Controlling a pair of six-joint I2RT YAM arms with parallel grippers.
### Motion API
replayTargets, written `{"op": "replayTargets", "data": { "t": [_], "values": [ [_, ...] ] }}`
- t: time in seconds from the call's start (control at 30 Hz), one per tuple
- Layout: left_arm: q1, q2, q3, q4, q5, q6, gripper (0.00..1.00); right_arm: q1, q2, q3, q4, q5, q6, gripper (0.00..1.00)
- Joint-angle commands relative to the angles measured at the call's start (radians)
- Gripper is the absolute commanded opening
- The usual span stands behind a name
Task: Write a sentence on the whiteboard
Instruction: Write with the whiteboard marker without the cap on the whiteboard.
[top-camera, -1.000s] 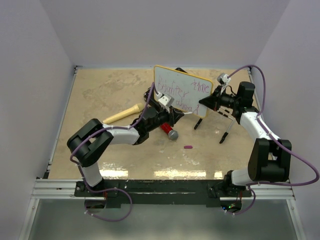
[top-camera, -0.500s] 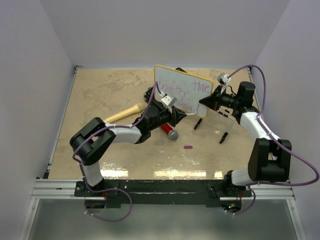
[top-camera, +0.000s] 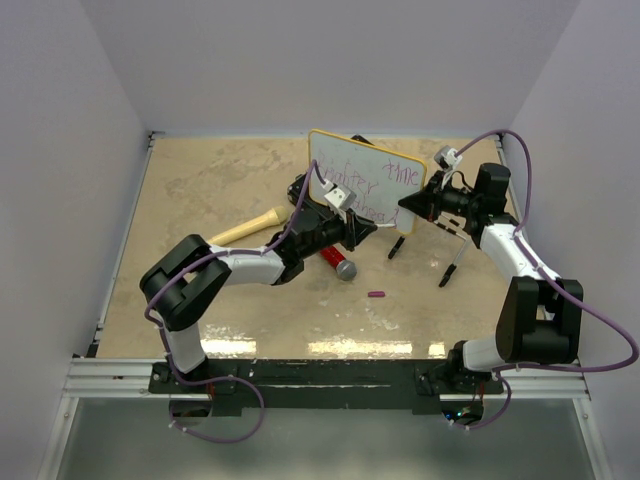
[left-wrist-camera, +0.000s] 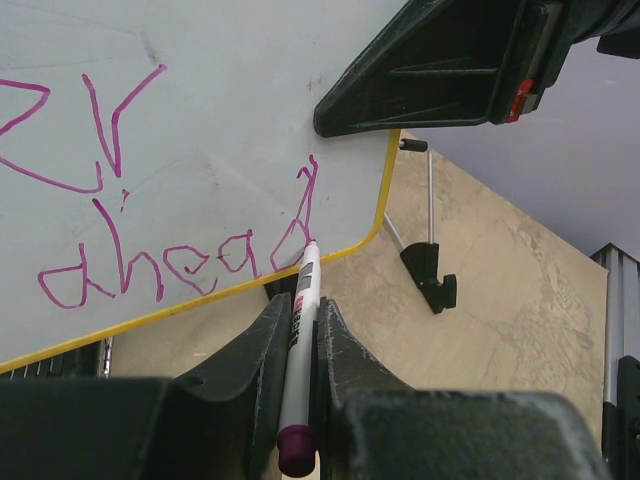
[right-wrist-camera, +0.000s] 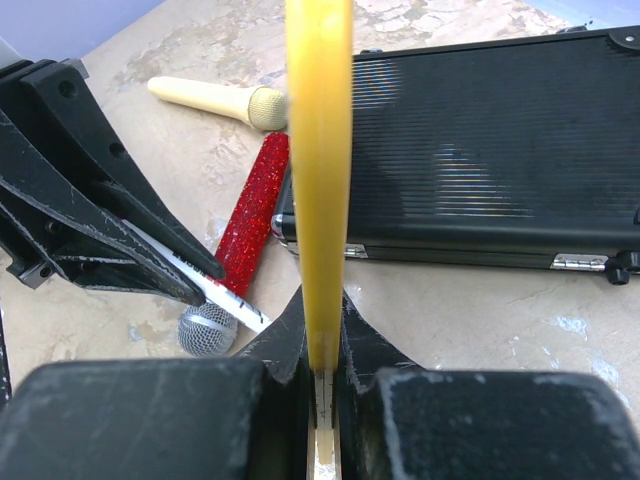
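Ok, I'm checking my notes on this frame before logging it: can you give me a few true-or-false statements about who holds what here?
The left gripper is shut on a marker whose tip is on the whiteboard. True.
The right gripper is open, clear of the board. False: it is shut on the board's yellow edge.
The whiteboard lies flat. False: it stands tilted up on edge.
A red microphone lies beside the black case. True.

Yellow-rim whiteboard (top-camera: 352, 158) upright w/ magenta sentence (left-wrist-camera: 150, 262).
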Motion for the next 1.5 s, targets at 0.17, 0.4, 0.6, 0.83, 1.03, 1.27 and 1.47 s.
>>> {"op": "replayTargets", "data": {
  "t": [0.17,0.4,0.6,0.83,1.03,1.27,1.47],
  "values": [
    [0.001,0.029,0.031,-0.003,-0.02,0.001,0.0,0.012,-0.014,0.005,-0.014,-0.046,0.02,0.0],
    [-0.013,0.047,0.037,-0.009,-0.008,-0.007,0.0,0.012,-0.016,0.005,-0.013,-0.046,0.02,0.0],
    [-0.016,0.016,0.041,0.029,0.021,-0.021,0.0,0.012,-0.018,0.005,-0.014,-0.044,0.02,0.0],
    [-0.014,-0.083,0.04,0.073,0.125,-0.058,0.0,0.01,-0.019,0.01,-0.023,-0.038,0.011,0.0],
    [-0.016,-0.267,-0.046,-0.006,0.123,-0.021,0.0,0.004,-0.036,0.013,-0.031,-0.032,0.002,0.0],
    [-0.013,-0.592,-0.225,-0.221,0.027,0.066,0.0,-0.016,-0.07,0.017,-0.04,-0.047,-0.006,0.0],
    [-0.003,-0.842,-0.345,-0.365,-0.058,0.085,0.0,-0.034,-0.129,0.028,-0.045,-0.116,-0.007,0.0]
  ]
}}
